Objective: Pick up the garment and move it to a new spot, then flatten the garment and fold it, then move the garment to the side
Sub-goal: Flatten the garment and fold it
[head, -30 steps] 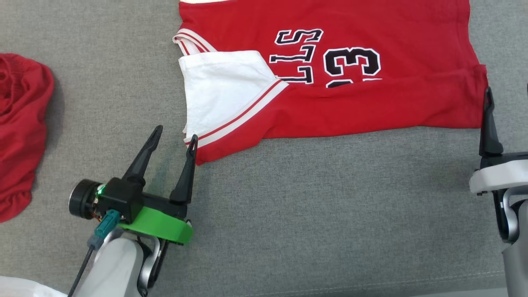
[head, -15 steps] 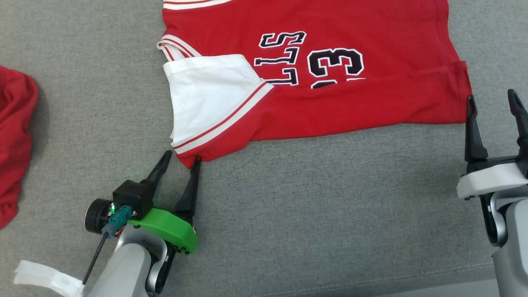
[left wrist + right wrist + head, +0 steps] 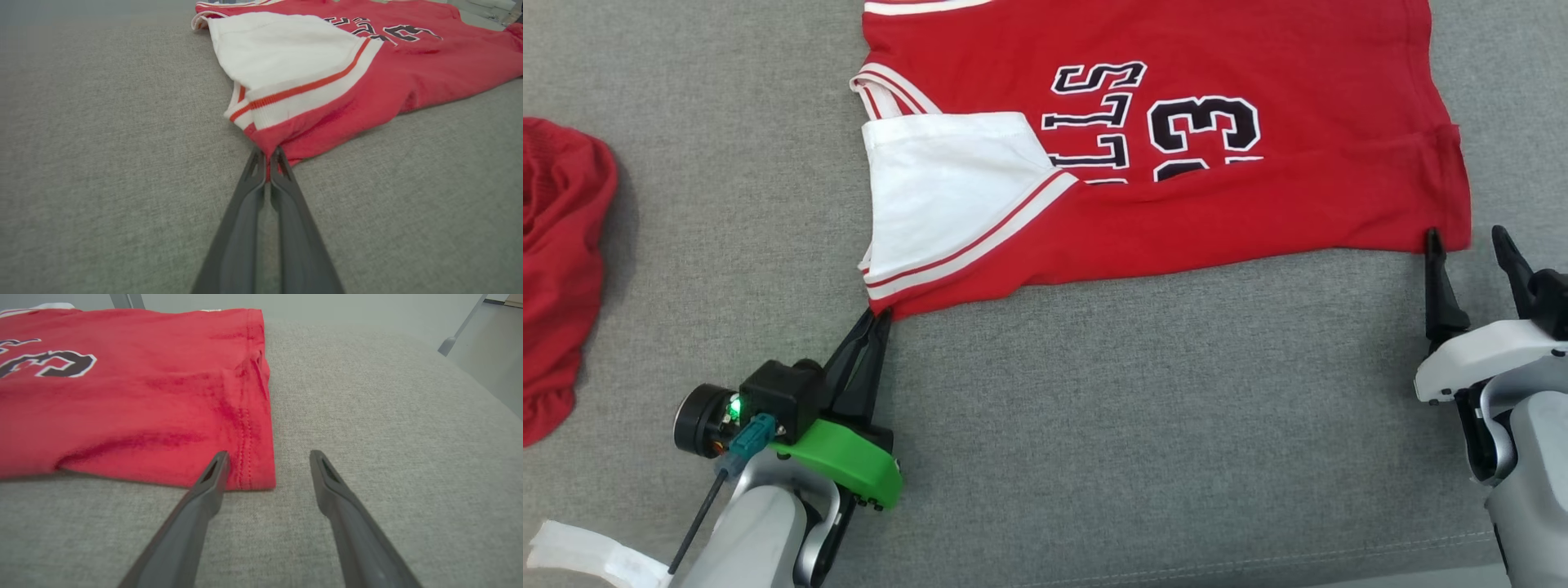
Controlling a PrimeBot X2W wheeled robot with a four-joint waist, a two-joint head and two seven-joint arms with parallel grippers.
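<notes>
Two near corners of the red shirt [image 3: 1258, 204], lying spread on the grey cushion [image 3: 1135, 425], are being taken: the left gripper [image 3: 876, 320] — wide open a second ago — is now pinching the left corner. The right gripper [image 3: 268, 455] is straddling the right hem, wide open, so the fold is probably just beginning.

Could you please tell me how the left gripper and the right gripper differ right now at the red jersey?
The left gripper is shut, pinching the jersey at its near left corner; the right gripper is open, its fingers straddling the near right corner without gripping. The left gripper sits on a green mount, the right gripper on a white mount. Both have dark fingers pointing at the jersey's near edge.
</notes>
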